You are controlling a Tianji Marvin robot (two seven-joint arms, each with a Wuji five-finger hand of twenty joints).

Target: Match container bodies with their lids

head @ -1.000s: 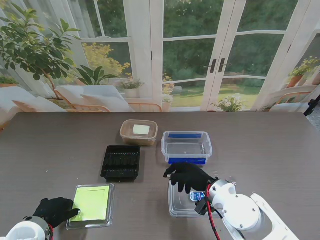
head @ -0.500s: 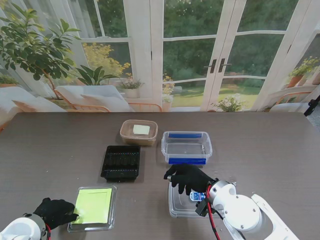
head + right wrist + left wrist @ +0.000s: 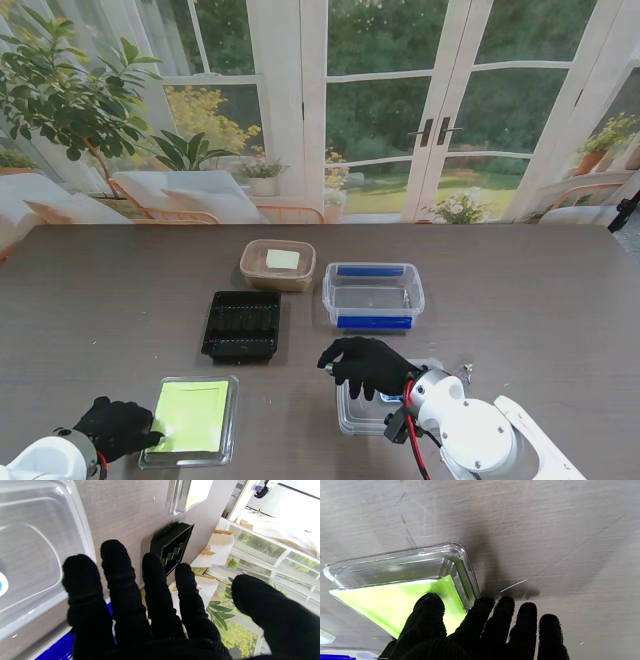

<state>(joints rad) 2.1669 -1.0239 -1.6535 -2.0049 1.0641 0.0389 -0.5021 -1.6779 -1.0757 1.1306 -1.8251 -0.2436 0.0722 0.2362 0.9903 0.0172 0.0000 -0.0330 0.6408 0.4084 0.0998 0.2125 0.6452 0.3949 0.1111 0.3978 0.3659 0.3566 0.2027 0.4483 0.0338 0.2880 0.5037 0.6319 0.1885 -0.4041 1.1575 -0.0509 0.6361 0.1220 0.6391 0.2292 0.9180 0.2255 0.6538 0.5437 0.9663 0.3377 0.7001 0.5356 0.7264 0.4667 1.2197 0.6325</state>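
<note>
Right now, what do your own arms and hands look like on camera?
Both the left hand and right hand wear black knit gloves. White rounded arm shells follow behind the wrists, with red cable at each wrist and a blue-marked label by the right wrist.

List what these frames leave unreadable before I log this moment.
- Clear lid, stand view: the right hand and forearm cover most of it; contact cannot be told.
- Left hand on green-lined lid: left wrist view shows the thumb over it; any grip is hidden.
- Small white speck on table: too small.
</note>
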